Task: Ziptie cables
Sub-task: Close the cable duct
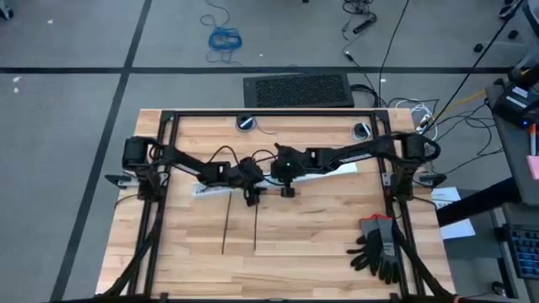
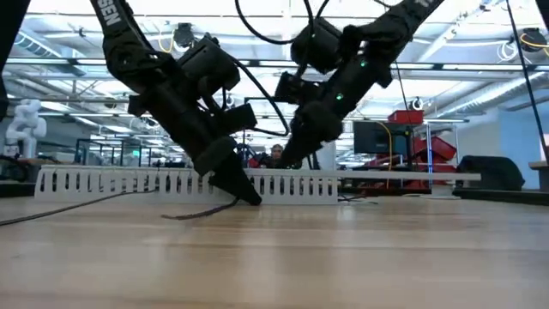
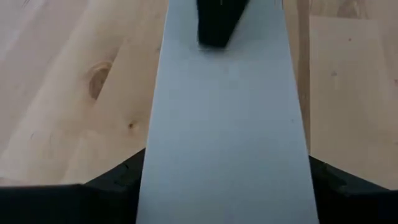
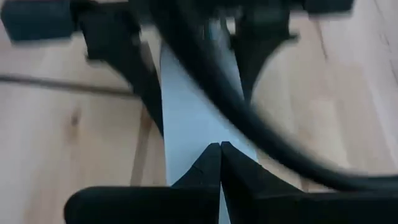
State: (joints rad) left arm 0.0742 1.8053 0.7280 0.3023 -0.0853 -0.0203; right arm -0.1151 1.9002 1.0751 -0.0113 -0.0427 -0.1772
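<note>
While the high view shows both zipties (image 1: 240, 225) lying lengthwise toward the near edge, just below the left gripper (image 1: 251, 195), that arm is nearer. Right wrist view: right gripper (image 4: 220, 148) pinched closed. Left fingers: open.

Cables (image 2: 202, 211) mostly hidden behind left claw (image 2: 244, 193).

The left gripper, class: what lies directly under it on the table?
Under the left gripper lies a white slotted strip, spanning its open fingers. The table shows beside it. Anything beneath the strip is covered.
</note>
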